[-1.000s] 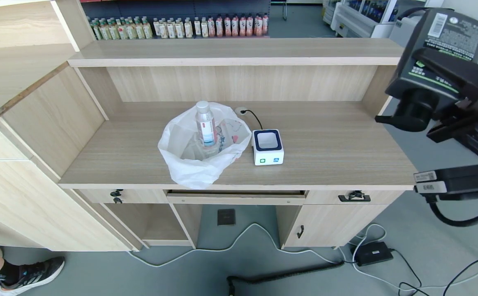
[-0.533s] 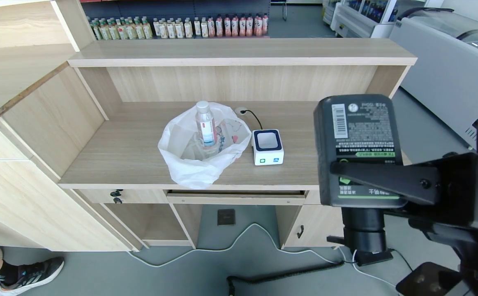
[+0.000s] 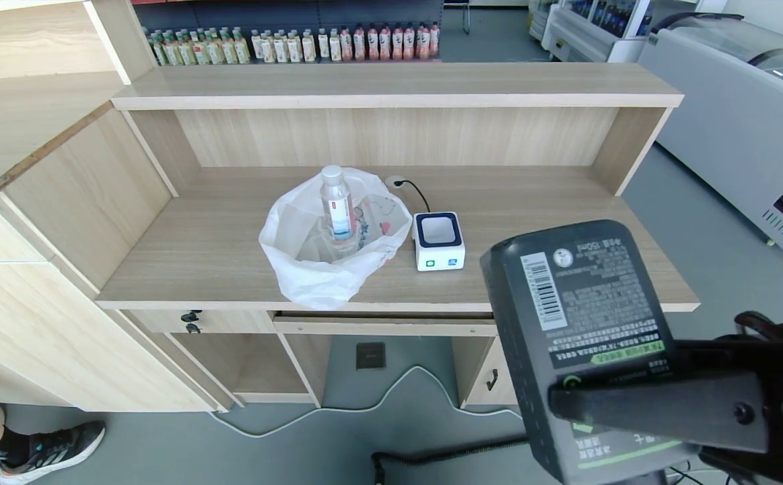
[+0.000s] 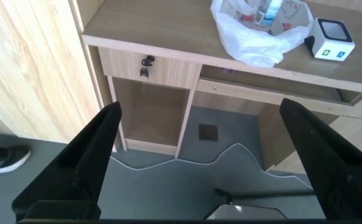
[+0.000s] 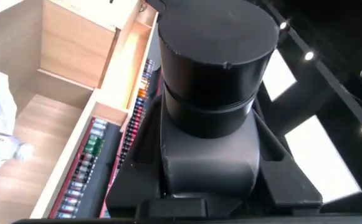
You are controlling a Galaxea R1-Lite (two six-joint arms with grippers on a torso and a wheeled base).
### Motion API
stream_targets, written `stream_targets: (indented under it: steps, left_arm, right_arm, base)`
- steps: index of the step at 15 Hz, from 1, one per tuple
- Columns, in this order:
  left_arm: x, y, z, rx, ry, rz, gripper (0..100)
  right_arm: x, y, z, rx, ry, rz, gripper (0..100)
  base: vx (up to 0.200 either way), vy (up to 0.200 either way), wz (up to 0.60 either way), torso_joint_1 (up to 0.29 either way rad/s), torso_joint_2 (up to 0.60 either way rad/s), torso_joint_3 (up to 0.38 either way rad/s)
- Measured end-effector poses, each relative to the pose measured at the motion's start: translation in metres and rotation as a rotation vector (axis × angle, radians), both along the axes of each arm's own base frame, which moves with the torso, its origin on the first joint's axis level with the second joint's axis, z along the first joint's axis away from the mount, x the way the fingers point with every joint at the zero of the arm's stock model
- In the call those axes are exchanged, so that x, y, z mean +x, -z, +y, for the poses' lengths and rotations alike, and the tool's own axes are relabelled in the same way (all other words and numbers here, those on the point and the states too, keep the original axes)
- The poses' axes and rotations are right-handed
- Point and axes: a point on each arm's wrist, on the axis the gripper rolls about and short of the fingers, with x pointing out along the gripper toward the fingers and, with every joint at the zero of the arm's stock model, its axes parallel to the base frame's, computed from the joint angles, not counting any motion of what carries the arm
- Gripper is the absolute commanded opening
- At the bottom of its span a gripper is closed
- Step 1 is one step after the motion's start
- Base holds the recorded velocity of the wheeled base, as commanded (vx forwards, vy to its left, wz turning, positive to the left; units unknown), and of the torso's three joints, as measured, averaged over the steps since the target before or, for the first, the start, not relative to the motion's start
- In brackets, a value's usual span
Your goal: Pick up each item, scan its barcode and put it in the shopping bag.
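The wooden counter (image 3: 532,222) had the white shopping bag (image 3: 310,269) on it with a water bottle (image 3: 337,205) standing inside, and the little white scanner (image 3: 438,240) just beside the bag. The right gripper (image 3: 586,404) was clamped on a black bottle (image 3: 580,316), barcode label showing, held off the counter in front of its right end. The left gripper (image 4: 199,155) hung low before the counter's left side, fingers spread wide, holding nothing.

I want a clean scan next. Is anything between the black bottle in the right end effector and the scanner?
Nothing visible does. The right end effector holds the black bottle to the right of the scanner, with only bare counter between them; the shopping bag, holding a water bottle, sits on the scanner's left side.
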Motion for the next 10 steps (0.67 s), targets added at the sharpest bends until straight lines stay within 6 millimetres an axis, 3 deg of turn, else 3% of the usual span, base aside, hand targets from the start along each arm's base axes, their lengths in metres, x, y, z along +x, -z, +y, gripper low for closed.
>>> stream_targets:
  steps: [4,10]
  left_arm:
    - [0.0,0.0,0.0,0.0,-0.001,0.0,100]
    - [0.0,0.0,0.0,0.0,0.0,0.0,100]
  right_arm:
    - [-0.011,-0.002,-0.008,0.004,-0.124,-0.066,0]
    - [-0.016,0.001,-0.018,-0.027,-0.149,-0.087,0]
  base:
    - [0.0,0.0,0.0,0.0,0.0,0.0]
    - [0.0,0.0,0.0,0.0,0.0,0.0]
